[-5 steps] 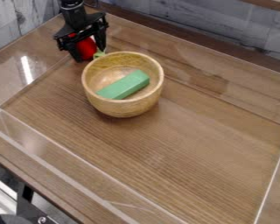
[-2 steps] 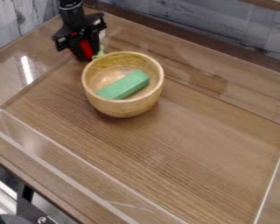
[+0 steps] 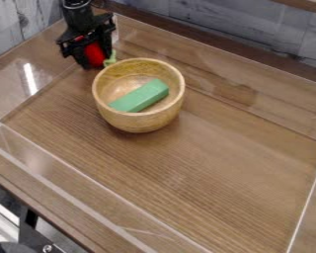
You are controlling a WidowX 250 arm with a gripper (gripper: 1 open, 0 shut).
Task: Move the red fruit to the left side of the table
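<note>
No readable text anywhere — no labels, brand marks, numbers or signs on anything in this view.

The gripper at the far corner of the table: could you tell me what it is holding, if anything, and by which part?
The gripper stands around the red fruit, fingers on either side of its body; whether they grip it cannot be told.
</note>
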